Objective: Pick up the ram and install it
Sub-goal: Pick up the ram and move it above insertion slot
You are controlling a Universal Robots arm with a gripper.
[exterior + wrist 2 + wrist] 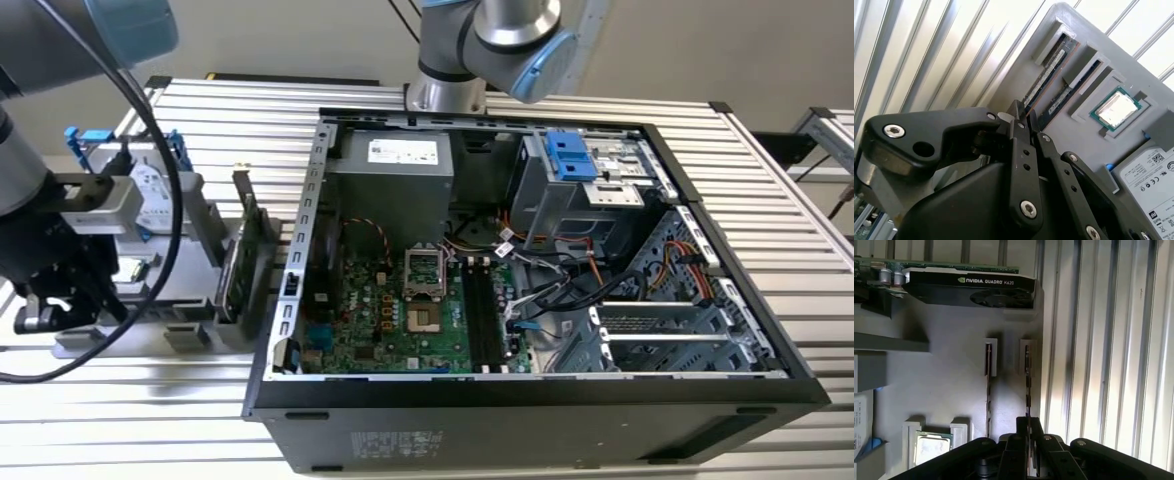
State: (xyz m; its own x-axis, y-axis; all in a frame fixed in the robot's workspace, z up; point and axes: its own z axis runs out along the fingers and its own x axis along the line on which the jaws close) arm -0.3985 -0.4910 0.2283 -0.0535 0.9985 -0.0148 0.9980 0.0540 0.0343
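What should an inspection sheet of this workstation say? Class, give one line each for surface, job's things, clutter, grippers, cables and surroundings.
Surface: slatted metal table carrying an open computer case and a grey parts holder.
Job's things: the ram is held in the gripper at its holder slot, not yet in the case; a second stick stands in the neighbouring slot.
Clutter: graphics card, processor chip and drive on the holder.
Grippers: gripper closed on the ram near its middle.
Cables: black cable hanging along the arm; wire bundles inside the case.
Surroundings: a second arm's base behind the case.
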